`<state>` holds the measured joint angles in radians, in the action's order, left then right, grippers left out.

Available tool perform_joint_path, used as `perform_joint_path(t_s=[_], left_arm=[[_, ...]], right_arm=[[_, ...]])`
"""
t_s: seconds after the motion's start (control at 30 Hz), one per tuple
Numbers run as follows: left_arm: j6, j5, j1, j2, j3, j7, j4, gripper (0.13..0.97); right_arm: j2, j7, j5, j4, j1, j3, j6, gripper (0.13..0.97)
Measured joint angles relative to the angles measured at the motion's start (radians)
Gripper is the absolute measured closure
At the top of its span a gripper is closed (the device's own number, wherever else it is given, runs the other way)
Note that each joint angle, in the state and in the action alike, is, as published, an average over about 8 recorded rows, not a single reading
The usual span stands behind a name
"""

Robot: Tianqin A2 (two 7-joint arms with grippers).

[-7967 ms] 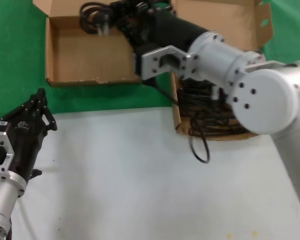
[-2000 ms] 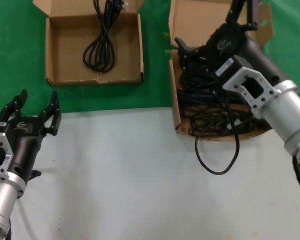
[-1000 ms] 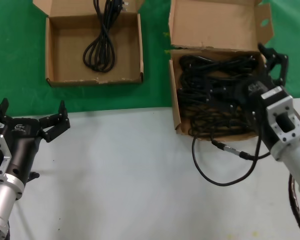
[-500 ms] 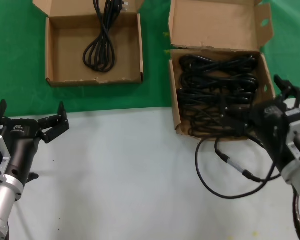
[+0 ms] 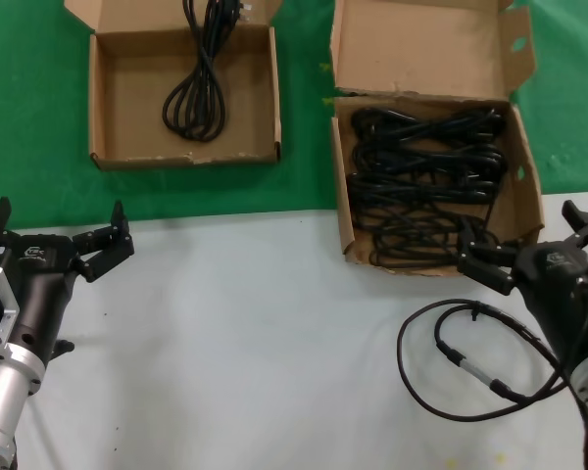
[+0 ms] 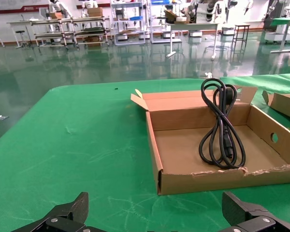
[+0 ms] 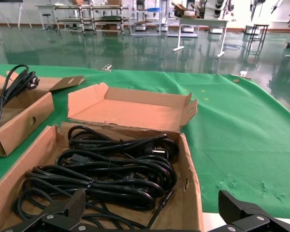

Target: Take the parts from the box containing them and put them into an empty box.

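Several looped black power cords (image 5: pixel 426 162) fill the wider cardboard box (image 5: pixel 421 49) with the notched flap at the back right. One more cord (image 5: pixel 201 83) lies in the squarish box (image 5: pixel 127 98) at the back left. My right gripper (image 5: pixel 524 240) hovers open over the table just in front of the wider box, holding nothing. In the right wrist view the cords (image 7: pixel 111 174) lie just beyond its gripper (image 7: pixel 150 208). My left gripper (image 5: pixel 57 230) waits open at the front left, and in its wrist view the squarish box (image 6: pixel 208 181) with its cord (image 6: pixel 222 125) lies ahead of it.
A thin black robot cable (image 5: pixel 451 352) with a silver connector loops on the white table (image 5: pixel 255 343) beside my right arm. Both boxes stand on green cloth (image 5: pixel 29 147) at the back. A strip of cloth separates them.
My right arm has drawn back from over the wider box to the table's front right, holding nothing, and its cable loop has followed. The left gripper's fingers have spread wider.
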<state>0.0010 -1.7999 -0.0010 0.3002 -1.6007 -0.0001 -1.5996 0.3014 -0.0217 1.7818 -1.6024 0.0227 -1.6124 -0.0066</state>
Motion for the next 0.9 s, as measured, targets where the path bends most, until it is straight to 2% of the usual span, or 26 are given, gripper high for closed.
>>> perform_joint_path(t_s=[0.9], left_arm=[[0.0,0.0,0.0,0.0,0.0,0.0,0.0,0.132]], right_arm=[[0.0,0.004,0.004,0.0,-0.005,0.003,0.001,0.129]])
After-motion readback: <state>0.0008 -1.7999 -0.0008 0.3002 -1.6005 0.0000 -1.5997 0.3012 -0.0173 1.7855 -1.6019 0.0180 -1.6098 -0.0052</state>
